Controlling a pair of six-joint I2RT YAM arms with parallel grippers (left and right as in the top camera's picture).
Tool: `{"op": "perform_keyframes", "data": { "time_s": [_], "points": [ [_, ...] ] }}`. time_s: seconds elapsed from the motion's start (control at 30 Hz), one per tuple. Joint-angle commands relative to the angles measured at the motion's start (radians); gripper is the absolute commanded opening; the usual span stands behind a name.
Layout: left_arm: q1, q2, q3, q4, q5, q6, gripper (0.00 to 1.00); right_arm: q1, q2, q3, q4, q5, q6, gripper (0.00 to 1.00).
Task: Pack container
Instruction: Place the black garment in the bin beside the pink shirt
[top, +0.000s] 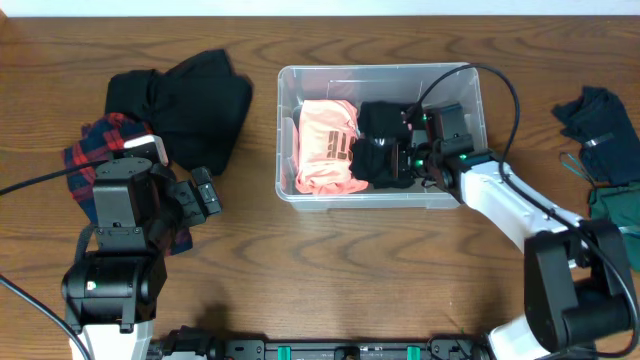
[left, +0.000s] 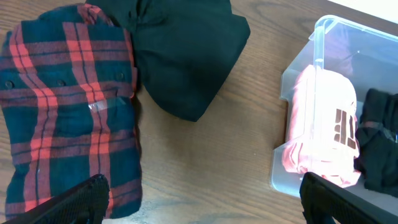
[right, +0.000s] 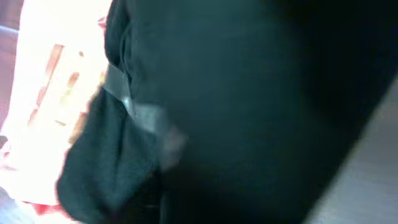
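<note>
We are looking at a clear, colourless rectangular plastic container (top: 287, 130) that is sitting on the brown wooden surface (top: 350, 270), a little right of the middle and toward the far edge in the overhead view. The left wrist view is catching one end of it (left: 297, 70) at the right. Inside it, a folded pink garment with dark lettering (top: 328, 148) (left: 323, 118) is lying against the left wall. A bundled black garment (top: 380, 150) (left: 380, 143) (right: 249, 112) is lying just beside the pink one and touching it.

The right hand (top: 418, 150) is reaching into the container from the right side and is sitting against the black bundle. Its wrist view is filling with blurred black cloth, with pink glowing at the left, so we cannot tell whether its fingers are spread or pinching.

The left hand (top: 203, 193) (left: 202, 202) is hovering over the surface well left of the container, its fingers (left: 87, 199) spread wide and carrying nothing. Near it, a folded red-and-dark-blue plaid flannel shirt (top: 95, 150) (left: 68, 106) is lying against a heap of black cloth (top: 190, 100) (left: 186, 56). At the far right, a dark navy garment (top: 598, 118) and a green cloth (top: 612, 210) are lying on the surface.
</note>
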Motion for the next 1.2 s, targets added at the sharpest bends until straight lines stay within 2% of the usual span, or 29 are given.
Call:
{"op": "perform_keyframes", "data": {
  "time_s": [0.0,0.17,0.3,0.4,0.47,0.63,0.73,0.83,0.93,1.17],
  "points": [
    [-0.002,0.000,0.019,-0.002,-0.001,0.016,0.98,0.006,-0.028,0.021,-0.025,-0.007,0.019,0.99],
    [-0.002,0.000,0.019,-0.002,-0.001,0.017,0.98,0.006,-0.169,0.169,-0.203,0.090,-0.002,0.99],
    [-0.002,0.000,0.019,-0.002,-0.001,0.017,0.98,-0.018,-0.308,0.280,-0.352,0.313,-0.029,0.99],
    [-0.002,0.000,0.019,-0.001,-0.001,0.017,0.98,-0.097,-0.393,0.288,-0.411,0.425,-0.005,0.99],
    [-0.002,0.000,0.019,-0.002,-0.001,0.017,0.98,-0.201,-0.420,0.288,-0.477,0.441,0.003,0.99],
    [-0.002,0.000,0.019,-0.002,-0.001,0.017,0.98,-0.550,-0.400,0.270,-0.647,0.417,0.024,0.99],
    [-0.002,0.000,0.019,-0.002,-0.001,0.017,0.98,-0.745,-0.377,0.237,-0.711,0.467,0.037,0.99],
    [-0.002,0.000,0.019,-0.001,-0.001,0.017,0.98,-0.873,-0.354,0.183,-0.715,0.513,-0.034,0.99],
    [-0.002,0.002,0.019,0.003,-0.001,0.017,0.98,-0.932,-0.323,0.129,-0.716,0.532,-0.053,0.99],
    [-0.002,0.008,0.019,0.008,-0.001,0.016,0.98,-0.935,-0.226,0.047,-0.652,0.715,-0.050,0.99]
  ]
}}
